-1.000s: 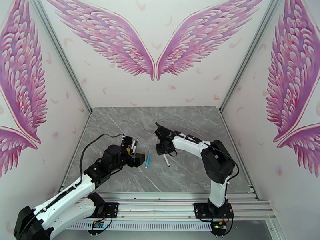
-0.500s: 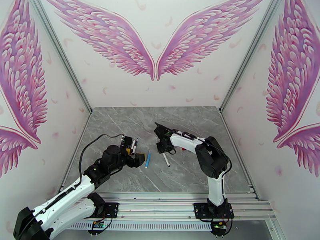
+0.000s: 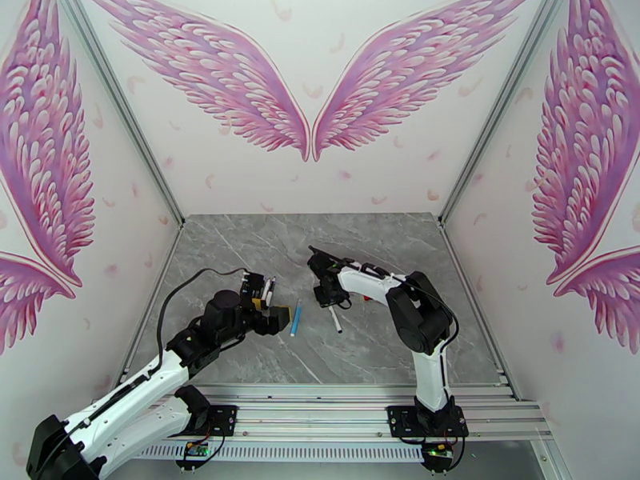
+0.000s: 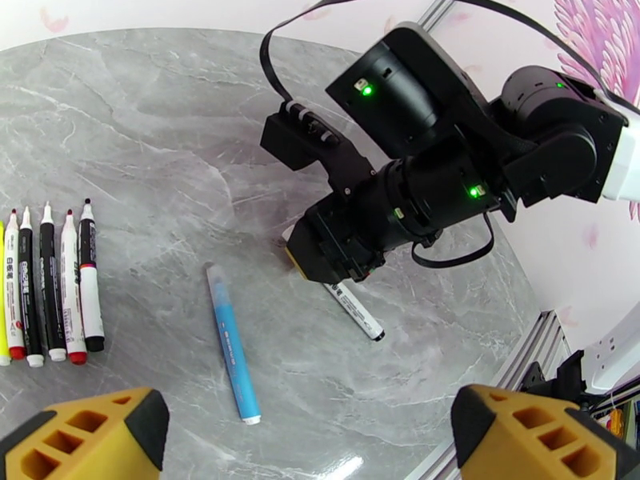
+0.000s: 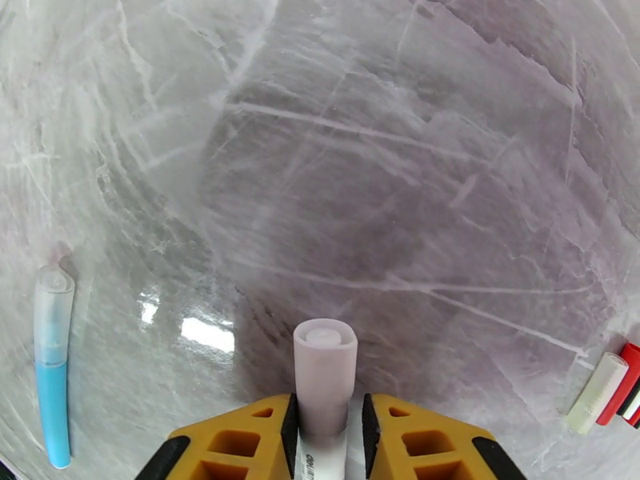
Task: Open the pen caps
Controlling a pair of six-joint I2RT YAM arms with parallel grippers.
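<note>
A white pen [image 4: 356,310] with a black tail lies on the grey table, and its pale cap [image 5: 324,358] points toward the right wrist camera. My right gripper [image 5: 326,426] is down over that capped end. Its yellow fingers [image 5: 264,430] press the pen from both sides just behind the cap. It is the black head [image 3: 326,296] at mid table. A blue pen [image 4: 232,346] lies loose to the left of the white one. My left gripper [image 4: 316,442] hovers open above the near side, with nothing between its fingertips [image 4: 88,434].
Several pens [image 4: 52,290] with bare tips lie side by side in a row at the left. Loose caps, one pale [image 5: 596,394] and one red [image 5: 628,378], lie at the right. The right arm [image 4: 480,154] spans the middle.
The right gripper's jaws have drawn in onto the white pen, and that arm's elbow has shifted a little to the left. The left arm has stayed still.
</note>
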